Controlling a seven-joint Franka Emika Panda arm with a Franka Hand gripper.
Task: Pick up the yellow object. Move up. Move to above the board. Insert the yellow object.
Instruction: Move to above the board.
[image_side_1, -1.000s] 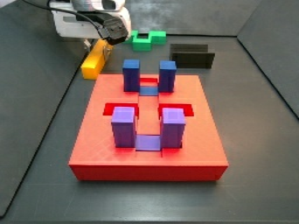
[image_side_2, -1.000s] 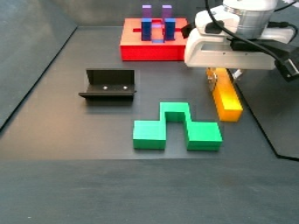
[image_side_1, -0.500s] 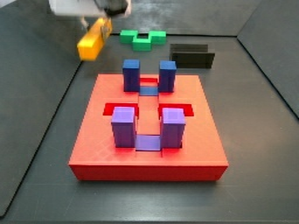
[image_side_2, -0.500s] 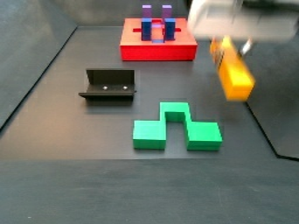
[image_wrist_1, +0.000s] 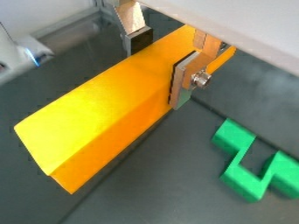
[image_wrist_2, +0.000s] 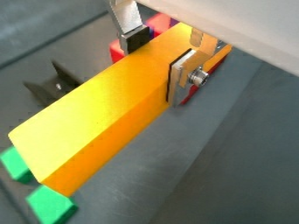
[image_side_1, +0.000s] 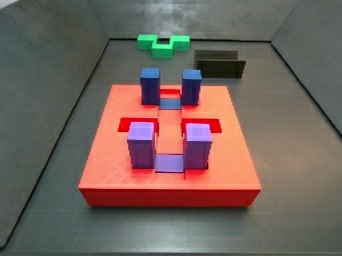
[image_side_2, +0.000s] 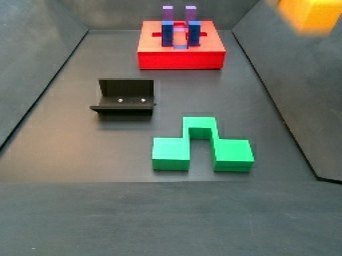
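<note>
In both wrist views my gripper (image_wrist_1: 162, 57) (image_wrist_2: 159, 56) is shut on the yellow object (image_wrist_1: 111, 109) (image_wrist_2: 100, 118), a long yellow-orange bar clamped across its width between the silver fingers (image_wrist_1: 184, 77). The bar hangs high above the floor. In a side view only its blurred end (image_side_2: 310, 12) shows at the top right corner, and the gripper itself is out of both side views. The board (image_side_1: 171, 170) (image_side_2: 181, 58), a red slab with blue posts (image_side_1: 151, 85) and purple posts (image_side_1: 142, 145), lies on the floor. A bit of its red (image_wrist_2: 121, 50) shows behind the bar.
A green notched block (image_side_2: 201, 145) (image_side_1: 164, 43) (image_wrist_1: 251, 162) lies on the dark floor. The fixture (image_side_2: 124, 98) (image_side_1: 219, 66) (image_wrist_2: 52, 79) stands near it. Dark walls ring the floor.
The gripper has risen with the yellow bar, from just above the floor to out of the side views. Only the bar's end still shows at one top corner.
</note>
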